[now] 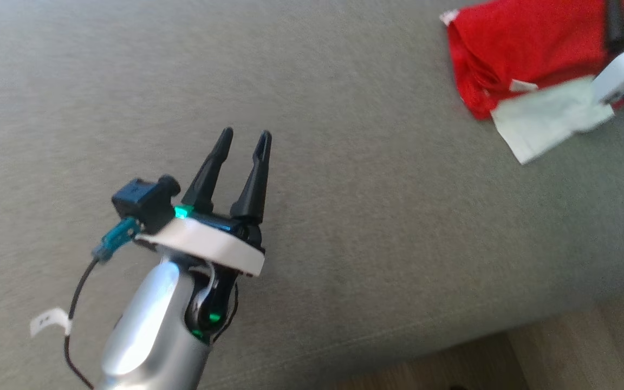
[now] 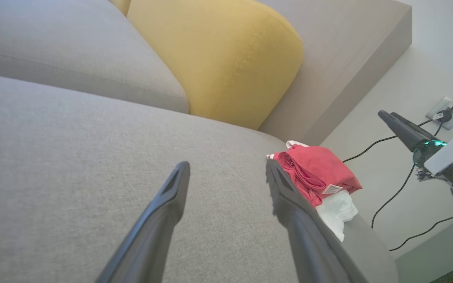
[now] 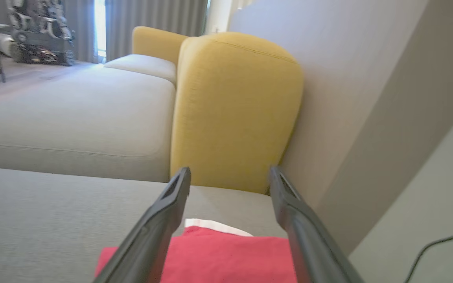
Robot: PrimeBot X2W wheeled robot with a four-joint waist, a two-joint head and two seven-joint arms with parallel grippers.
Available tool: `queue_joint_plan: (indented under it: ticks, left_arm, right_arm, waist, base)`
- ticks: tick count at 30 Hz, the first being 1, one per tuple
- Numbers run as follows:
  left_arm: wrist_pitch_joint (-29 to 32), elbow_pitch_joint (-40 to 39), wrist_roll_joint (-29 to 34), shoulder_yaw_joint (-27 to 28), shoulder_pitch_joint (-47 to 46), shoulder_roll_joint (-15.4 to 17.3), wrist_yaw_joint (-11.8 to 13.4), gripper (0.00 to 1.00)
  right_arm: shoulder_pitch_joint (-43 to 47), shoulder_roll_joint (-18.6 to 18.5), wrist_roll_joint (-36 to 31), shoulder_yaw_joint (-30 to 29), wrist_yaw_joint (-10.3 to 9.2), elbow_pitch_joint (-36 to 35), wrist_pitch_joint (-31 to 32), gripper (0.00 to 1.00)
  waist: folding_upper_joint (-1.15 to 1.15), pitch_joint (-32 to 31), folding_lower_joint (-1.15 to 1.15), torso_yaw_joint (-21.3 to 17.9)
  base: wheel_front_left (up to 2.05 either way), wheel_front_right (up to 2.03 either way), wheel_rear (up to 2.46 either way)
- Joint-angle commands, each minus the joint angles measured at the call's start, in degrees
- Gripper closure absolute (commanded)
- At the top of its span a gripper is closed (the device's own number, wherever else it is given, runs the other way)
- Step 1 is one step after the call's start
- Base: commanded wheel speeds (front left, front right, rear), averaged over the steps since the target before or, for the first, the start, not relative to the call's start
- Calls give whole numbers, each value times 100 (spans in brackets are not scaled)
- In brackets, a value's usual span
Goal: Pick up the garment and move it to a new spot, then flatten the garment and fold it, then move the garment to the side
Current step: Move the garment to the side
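Garment (image 1: 528, 51) is a soft red cloth piece with a white part, lying bundled at the right end of the grey fabric sofa seat (image 1: 344, 227). I'd guess it's light and floppy, not slippery, so pinch the stacked layers at an edge. Both my claws are spread wide and empty, left gripper (image 1: 246, 135) over bare cushion well apart, right gripper (image 3: 229, 173) just above the red cloth, and the small white tag (image 2: 332, 189) is too tiny to read
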Motion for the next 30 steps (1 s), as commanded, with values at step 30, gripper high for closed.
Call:
queue_joint_plan:
  ticks: [30]
  left_arm:
    - [-28,-1239,593,1441,2044,31,244,0]
  right_arm:
    - [4772,1858,-1056,-1670,-4,-4107,-63,0]
  waist:
    - [0,-1752,0,1578]
  base:
    - [0,0,0]
